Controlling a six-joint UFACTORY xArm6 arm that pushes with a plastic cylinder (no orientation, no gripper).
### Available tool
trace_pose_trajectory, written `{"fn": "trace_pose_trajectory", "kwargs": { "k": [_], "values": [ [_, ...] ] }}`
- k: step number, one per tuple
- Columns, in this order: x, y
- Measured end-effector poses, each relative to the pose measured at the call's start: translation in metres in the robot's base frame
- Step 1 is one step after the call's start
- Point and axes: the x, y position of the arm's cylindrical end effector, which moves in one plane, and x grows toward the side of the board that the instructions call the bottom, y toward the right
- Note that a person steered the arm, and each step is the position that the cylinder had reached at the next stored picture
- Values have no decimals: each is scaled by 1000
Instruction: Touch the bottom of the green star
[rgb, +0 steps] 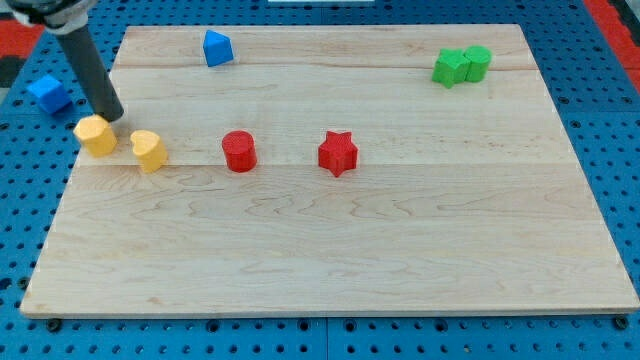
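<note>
The green star (451, 68) lies near the view's top right of the wooden board (330, 250), touching a green cylinder (478, 62) on its right. My tip (113, 116) is at the view's far left, just above and right of a yellow hexagon block (96, 135). The tip is far from the green star, nearly the whole board width to its left.
A yellow heart block (148, 150) lies right of the hexagon. A red cylinder (239, 151) and a red star (338, 153) sit mid-board. A blue block (217, 47) is at the top; another blue block (48, 92) lies off the board at the left.
</note>
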Motion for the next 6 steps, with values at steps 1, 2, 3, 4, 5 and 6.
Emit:
{"fn": "trace_pose_trajectory", "kwargs": {
  "k": [1,2,3,4,5,6],
  "values": [
    [10,-1],
    [-11,2],
    [-79,-3],
    [-142,29],
    [-162,100],
    [-155,207]
  ]
}}
